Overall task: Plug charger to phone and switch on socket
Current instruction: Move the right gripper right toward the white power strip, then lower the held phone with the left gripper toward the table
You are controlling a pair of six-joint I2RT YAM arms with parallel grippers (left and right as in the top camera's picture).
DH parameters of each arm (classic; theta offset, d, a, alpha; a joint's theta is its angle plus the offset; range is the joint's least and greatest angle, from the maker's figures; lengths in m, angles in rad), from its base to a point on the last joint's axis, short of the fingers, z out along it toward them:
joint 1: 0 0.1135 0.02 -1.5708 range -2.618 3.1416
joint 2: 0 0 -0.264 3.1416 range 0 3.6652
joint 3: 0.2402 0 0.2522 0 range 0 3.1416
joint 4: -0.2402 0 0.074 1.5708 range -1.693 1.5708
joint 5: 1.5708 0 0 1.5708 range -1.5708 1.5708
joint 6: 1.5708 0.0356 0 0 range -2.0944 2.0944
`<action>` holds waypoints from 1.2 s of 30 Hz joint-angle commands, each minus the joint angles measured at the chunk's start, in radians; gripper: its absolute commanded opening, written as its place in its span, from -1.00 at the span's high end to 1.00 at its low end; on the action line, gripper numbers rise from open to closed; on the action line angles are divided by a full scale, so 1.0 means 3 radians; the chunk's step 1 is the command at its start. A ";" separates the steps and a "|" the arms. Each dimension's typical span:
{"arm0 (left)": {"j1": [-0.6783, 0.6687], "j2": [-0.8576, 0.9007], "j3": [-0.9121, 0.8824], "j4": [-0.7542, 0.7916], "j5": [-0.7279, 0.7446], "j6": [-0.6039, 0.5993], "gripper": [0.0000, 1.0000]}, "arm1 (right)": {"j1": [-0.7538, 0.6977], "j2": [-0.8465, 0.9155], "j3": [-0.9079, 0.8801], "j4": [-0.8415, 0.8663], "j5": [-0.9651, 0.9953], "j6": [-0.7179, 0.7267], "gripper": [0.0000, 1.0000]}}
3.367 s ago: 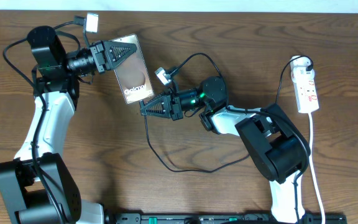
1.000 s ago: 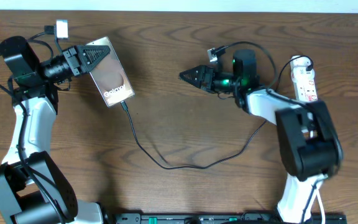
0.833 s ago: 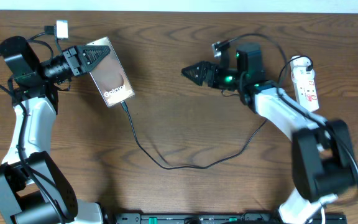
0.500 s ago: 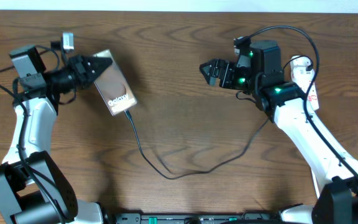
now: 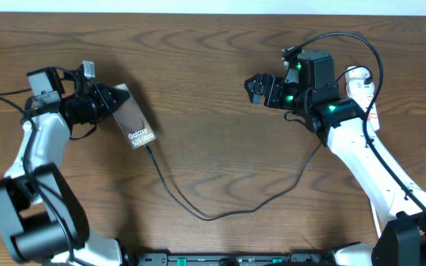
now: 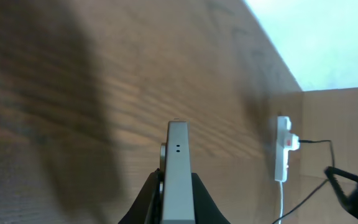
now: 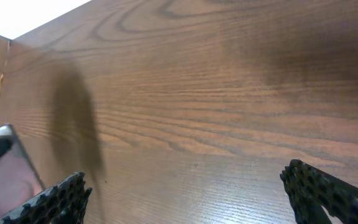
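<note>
Left gripper (image 5: 113, 103): clamped on slim brown-to-silver smartphone (image 5: 135, 125), thin black charger cable (image 5: 198, 213) apparently seated at its lower end. Right gripper (image 5: 259, 87): jaws spread wide, nothing held. Next, likely: lower phone to bench with left gripper, right arm staying still.

Table (image 5: 228, 148): dark brown wood with long wavy grain; it fills most of every view.
Far edge: a thin pale strip (image 5: 198, 6) runs beyond the table's top edge in the overhead view.
Near edge: a black rail (image 5: 235, 259) with small green marks.
Beyond the table: a bluish-white surface (image 6: 316, 37) and a tan panel (image 6: 353, 112), seen from the left wrist.
Light: even, with soft shadows on the wood.
</note>
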 commanded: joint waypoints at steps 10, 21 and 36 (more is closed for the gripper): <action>0.0010 0.0518 0.0047 -0.0037 0.0080 0.0031 0.85 | 0.0034 -0.0038 0.0029 -0.0029 0.0050 -0.0052 -0.98; 0.0010 0.0809 0.0041 -0.0062 0.0080 0.0031 0.85 | 0.0034 -0.0038 0.0029 -0.0045 0.0050 -0.0052 -0.99; 0.0010 0.0823 -0.0083 -0.0072 -0.0108 0.0033 0.85 | 0.0034 -0.0038 0.0029 -0.0045 0.0050 -0.0052 -0.99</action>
